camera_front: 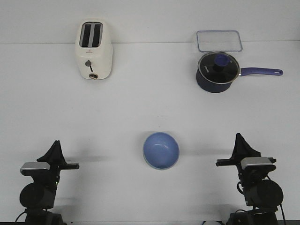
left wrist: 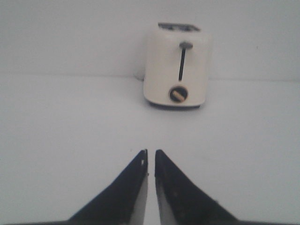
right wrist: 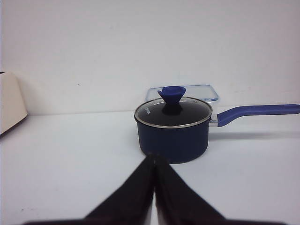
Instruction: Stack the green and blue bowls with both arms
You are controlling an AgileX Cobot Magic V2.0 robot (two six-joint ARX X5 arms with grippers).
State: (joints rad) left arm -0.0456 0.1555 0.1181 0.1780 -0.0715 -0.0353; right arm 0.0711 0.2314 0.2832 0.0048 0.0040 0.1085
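A periwinkle blue bowl (camera_front: 161,150) sits upright at the middle of the table, near the front. A thin pale green edge shows along its lower left rim; I cannot see more of the green bowl. My left gripper (camera_front: 56,143) is moving above the table at the front left, far from the bowl. In the left wrist view (left wrist: 151,151) its jaws stand almost together with only a thin slit, and they hold nothing. My right gripper (camera_front: 239,137) hovers at the front right. In the right wrist view (right wrist: 155,157) its jaws are pressed together and empty.
A cream toaster (camera_front: 94,49) stands at the back left and shows in the left wrist view (left wrist: 176,65). A dark navy saucepan (camera_front: 216,71) with a glass lid stands at the back right, handle pointing right. A clear lidded box (camera_front: 219,41) lies behind it.
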